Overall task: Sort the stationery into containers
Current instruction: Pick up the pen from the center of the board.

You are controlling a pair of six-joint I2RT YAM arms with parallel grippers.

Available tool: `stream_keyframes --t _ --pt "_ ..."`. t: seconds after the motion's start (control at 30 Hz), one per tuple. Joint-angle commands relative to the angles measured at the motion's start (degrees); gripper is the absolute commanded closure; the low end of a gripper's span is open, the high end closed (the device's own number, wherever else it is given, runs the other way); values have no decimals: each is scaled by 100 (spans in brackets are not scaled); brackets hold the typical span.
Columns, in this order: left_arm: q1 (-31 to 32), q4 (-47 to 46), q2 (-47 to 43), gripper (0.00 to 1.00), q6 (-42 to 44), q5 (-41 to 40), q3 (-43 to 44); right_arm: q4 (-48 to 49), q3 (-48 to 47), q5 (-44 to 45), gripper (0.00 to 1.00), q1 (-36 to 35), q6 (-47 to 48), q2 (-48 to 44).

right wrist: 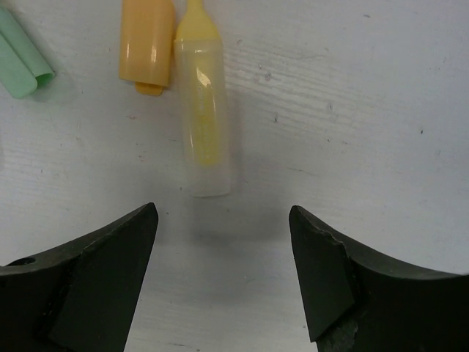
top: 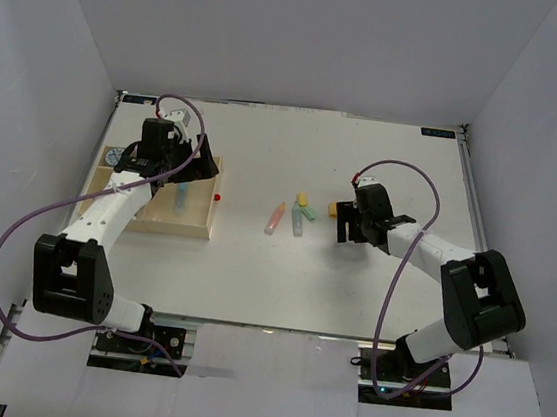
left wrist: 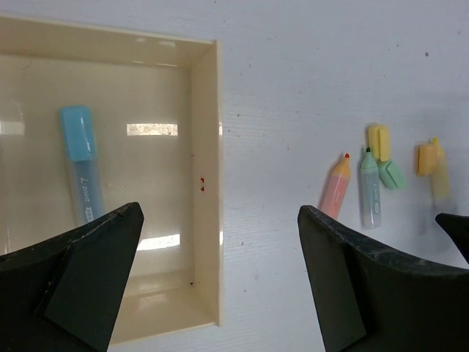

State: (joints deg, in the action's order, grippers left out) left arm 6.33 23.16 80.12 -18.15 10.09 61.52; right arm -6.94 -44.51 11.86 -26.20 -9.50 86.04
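Note:
The beige wooden tray [top: 172,219] lies at the left, and a blue stick [top: 181,194] lies in its right compartment [left wrist: 79,161]. A jar with a blue lid [top: 113,157] shows at the tray's far left. My left gripper [top: 195,167] hovers open and empty over the tray's right wall [left wrist: 207,183]. On the table lie a pink stick [top: 275,217], a green stick [top: 298,222], a yellow cap [top: 301,198], a green cap [top: 308,212] and an orange cap [top: 333,209]. My right gripper [right wrist: 222,213] is open and empty, just short of an uncapped yellow stick [right wrist: 203,110].
A small red dot [top: 217,198] lies by the tray's right wall. White walls enclose the table on three sides. Purple cables loop over both arms. The other jars are hidden or out of view.

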Motion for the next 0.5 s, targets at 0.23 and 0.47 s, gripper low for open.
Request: stream_keyframes --t 0.23,0.47 --pt "-18 -162 -154 2 -118 380 -26 272 -559 -289 27 97 335 589" --pt "-18 -171 -154 2 -110 362 -17 255 -559 -281 37 97 326 748"
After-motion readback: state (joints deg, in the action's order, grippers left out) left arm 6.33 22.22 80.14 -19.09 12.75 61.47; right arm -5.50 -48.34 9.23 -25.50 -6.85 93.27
